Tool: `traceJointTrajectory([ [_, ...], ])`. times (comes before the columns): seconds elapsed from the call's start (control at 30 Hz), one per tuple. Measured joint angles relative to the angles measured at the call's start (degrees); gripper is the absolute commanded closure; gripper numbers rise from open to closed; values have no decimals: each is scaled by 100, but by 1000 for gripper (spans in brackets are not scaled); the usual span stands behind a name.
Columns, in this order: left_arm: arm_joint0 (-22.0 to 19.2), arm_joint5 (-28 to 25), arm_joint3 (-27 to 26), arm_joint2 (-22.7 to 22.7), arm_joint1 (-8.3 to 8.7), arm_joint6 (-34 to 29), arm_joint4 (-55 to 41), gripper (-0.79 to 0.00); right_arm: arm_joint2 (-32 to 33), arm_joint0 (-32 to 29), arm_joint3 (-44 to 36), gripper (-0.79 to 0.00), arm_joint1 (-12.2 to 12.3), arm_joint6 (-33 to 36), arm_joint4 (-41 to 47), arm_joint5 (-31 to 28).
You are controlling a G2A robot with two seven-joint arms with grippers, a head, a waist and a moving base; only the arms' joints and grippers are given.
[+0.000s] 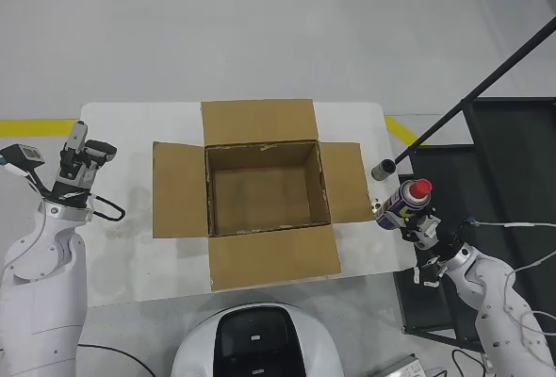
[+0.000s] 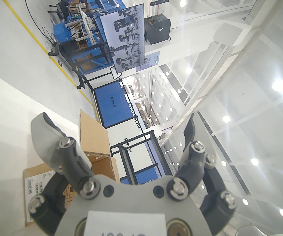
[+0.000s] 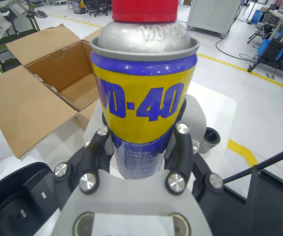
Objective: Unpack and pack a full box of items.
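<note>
The white table [image 1: 127,254] bears an open cardboard box [image 1: 264,193] between the claws. The right claw [image 1: 412,219] grasps a red-capped spray can [image 1: 405,200] beside the box's flap, with a small metal cylinder [image 1: 384,169] just beyond. The left claw [image 2: 118,124] gapes, released.

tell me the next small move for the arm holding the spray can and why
Probably lower the spray can, shut in the right gripper, onto the table to the right of the open cardboard box: the box looks empty, and the can hangs upright just beyond its right flap.
</note>
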Motion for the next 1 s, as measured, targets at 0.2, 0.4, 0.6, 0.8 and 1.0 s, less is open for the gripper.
traceJointTrajectory([
  [0.2, 0, 0, 0, 0, 0, 0, 0, -785, -20, 22, -37, 0, -8, 63, 53, 92],
  [0.4, 0, 0, 0, 0, 0, 0, 0, -785, -95, 44, 267, 0, -28, -13, 200, 262],
  [0.6, 0, 0, 0, 0, 0, 0, 0, -785, -282, 306, 1419, 0, -66, -673, 315, 296],
  [0.8, 0, 0, 0, 0, 0, 0, 0, -785, -773, 880, 2782, 0, -120, -1386, 39, 29],
  [1.0, 0, 0, 0, 0, 0, 0, 0, -785, -1214, 1496, 4053, 0, -189, -2162, -422, 287],
])
